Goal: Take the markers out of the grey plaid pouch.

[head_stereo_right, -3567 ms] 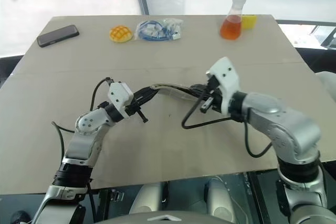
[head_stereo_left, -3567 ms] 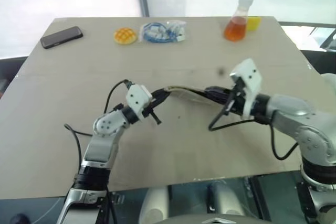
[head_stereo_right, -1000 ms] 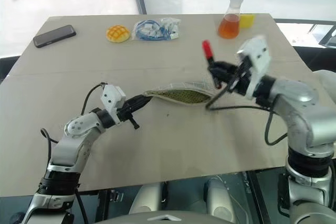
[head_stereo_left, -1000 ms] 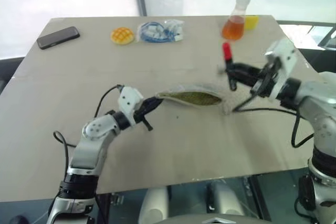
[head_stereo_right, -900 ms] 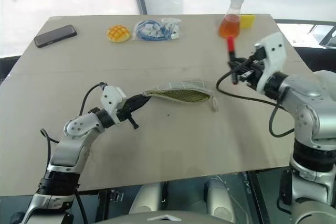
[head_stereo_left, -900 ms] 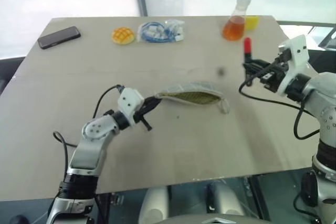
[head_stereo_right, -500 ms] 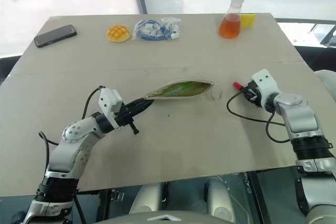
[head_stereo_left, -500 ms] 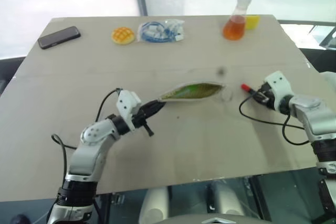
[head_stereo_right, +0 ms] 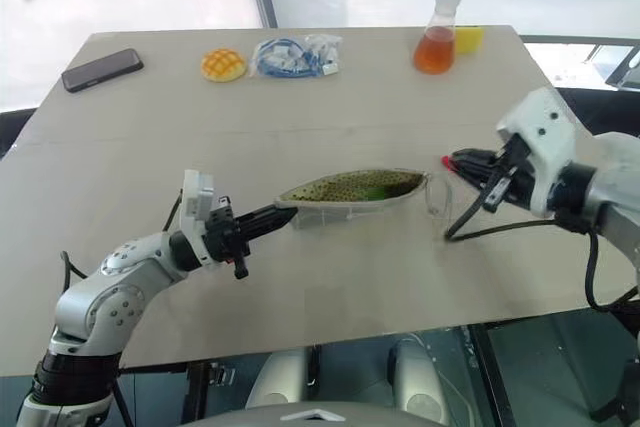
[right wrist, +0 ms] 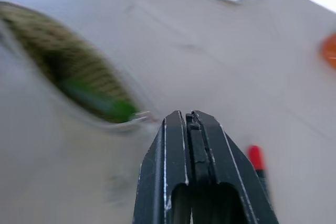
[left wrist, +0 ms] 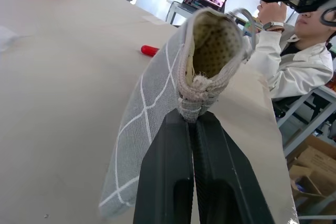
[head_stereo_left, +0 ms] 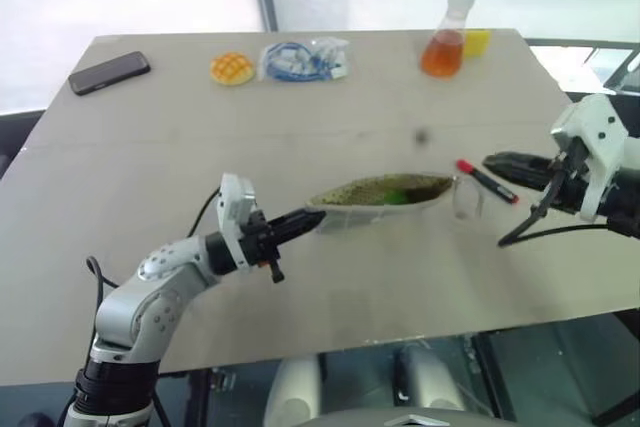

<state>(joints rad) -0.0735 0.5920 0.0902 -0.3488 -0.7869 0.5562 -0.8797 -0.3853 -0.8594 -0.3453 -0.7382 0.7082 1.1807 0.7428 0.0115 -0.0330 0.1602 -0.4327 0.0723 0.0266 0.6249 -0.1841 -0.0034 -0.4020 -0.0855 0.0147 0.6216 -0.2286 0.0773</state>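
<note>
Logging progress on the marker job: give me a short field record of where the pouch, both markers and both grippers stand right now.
pouch: grey plaid pouch open, olive lining showing, one end lifted off the table
green marker: green marker inside the pouch
red marker: red marker out, lying on the table beside the pouch's far end
left gripper: left gripper shut on the pouch's end seam
right gripper: right gripper shut, empty, above the red marker
left to do: green marker
</note>
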